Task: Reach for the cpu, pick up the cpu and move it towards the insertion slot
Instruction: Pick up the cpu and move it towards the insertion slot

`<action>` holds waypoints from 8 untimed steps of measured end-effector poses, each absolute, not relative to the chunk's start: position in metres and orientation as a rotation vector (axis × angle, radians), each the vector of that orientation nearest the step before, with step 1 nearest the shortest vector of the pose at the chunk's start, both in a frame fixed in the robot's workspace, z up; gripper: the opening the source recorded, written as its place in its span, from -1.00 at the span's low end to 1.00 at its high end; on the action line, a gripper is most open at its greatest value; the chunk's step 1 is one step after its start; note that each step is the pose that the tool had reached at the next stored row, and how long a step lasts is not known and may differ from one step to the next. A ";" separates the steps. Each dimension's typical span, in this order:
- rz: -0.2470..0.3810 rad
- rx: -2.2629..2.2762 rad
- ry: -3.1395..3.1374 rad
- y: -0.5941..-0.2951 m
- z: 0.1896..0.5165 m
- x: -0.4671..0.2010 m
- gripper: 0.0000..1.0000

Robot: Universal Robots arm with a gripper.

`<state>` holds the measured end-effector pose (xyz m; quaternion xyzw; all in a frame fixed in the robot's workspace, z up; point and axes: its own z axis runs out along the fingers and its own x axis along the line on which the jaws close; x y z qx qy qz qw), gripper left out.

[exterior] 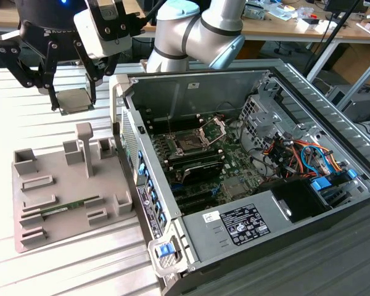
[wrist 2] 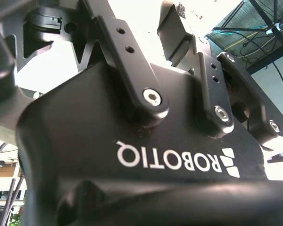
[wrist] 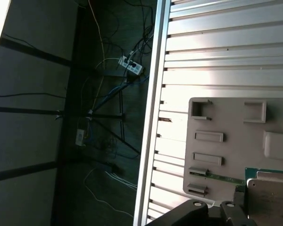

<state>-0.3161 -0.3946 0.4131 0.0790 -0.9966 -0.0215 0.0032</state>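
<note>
Nearest the exterior view's camera sits the front corner of an open computer case (exterior: 197, 274), with a blue latch (exterior: 166, 250) on its grey edge.

At the exterior view's left, a grey fixture plate (exterior: 55, 231) lies flat on the slatted metal worktop (exterior: 18, 117). A thin green memory stick (exterior: 61, 208) rests in one of its grooves.

Behind the plate hangs the tool (exterior: 73, 98). Its black fingers (exterior: 52, 89) are clamped against opposite edges of the cpu (exterior: 75, 102), which is held flat and clear of the plate. In the first wrist view the cpu (wrist: 269, 202) shows its silvery face past one corner of the fixture plate (wrist: 236, 141). Beyond the worktop's edge, a white power strip (wrist: 132, 68) lies among cables on the dark floor.

To the right of the tool, the pale arm (exterior: 197, 28) bends above the case's side wall (exterior: 128, 132), which stands between the cpu and the board inside. The insertion slot (exterior: 190, 143) lies well apart from the cpu, towards the middle of the case, with its metal frame tipped open. Further right, coloured wires (exterior: 296, 154) crowd the bay.

A printed label (exterior: 246, 223) and a small handwritten sticker (exterior: 211, 216) sit near the case's front; their print is too small to read. In the second wrist view, white lettering (wrist 2: 174, 157) runs upside down across the tool's black body.
</note>
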 end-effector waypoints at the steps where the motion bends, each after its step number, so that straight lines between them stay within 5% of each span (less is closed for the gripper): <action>1: -0.067 0.248 -3.125 -0.395 0.413 -0.316 0.09; 8: -0.067 0.248 -3.125 -0.395 0.413 -0.311 0.09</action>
